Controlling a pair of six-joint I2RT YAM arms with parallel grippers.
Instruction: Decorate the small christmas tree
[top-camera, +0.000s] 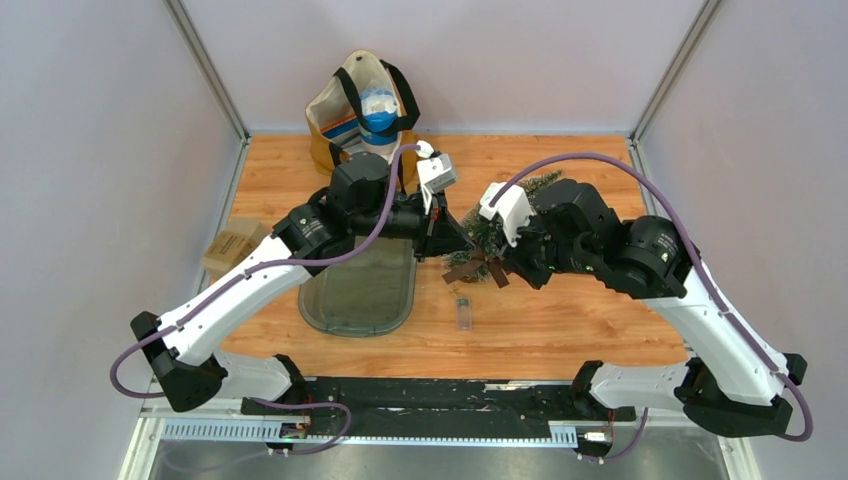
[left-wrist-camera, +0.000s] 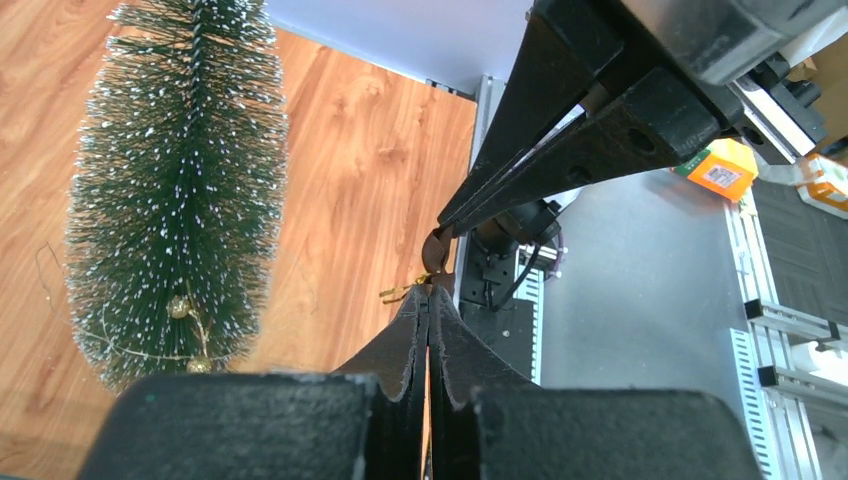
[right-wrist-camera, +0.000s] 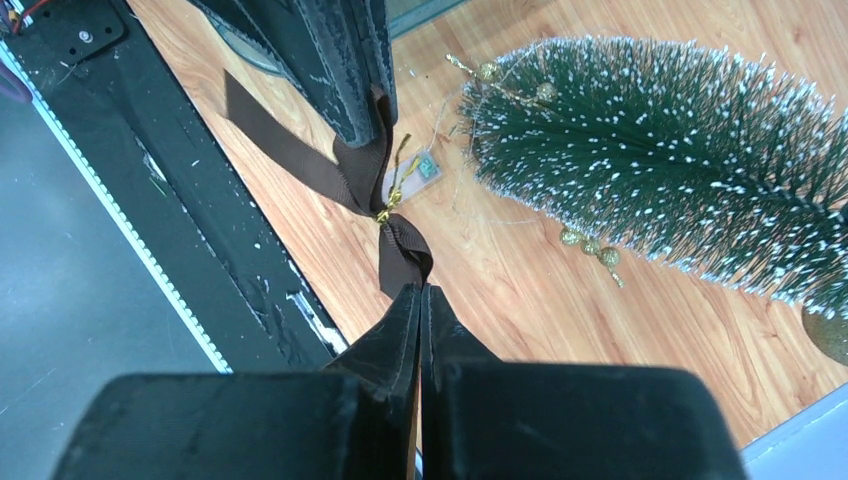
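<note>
- Small christmas tree (right-wrist-camera: 650, 170) lies on its side mid-table on the wooden table (top-camera: 580, 330). From above, both wrists hide most of it, and in the right wrist view one end runs out of frame.
- Tote bag (top-camera: 350, 95) stands at the far edge and a clear tray (top-camera: 360, 295) lies by the left arm, with bare wood in front of the tree.
- Left gripper (left-wrist-camera: 428, 300) and right gripper (right-wrist-camera: 420, 292), both clenched, pinch opposite ends of a brown ribbon bow (right-wrist-camera: 330, 170) just beside the tree.
- Gold beads (right-wrist-camera: 590, 245) dot its lower branches; how they attach is unclear.
</note>
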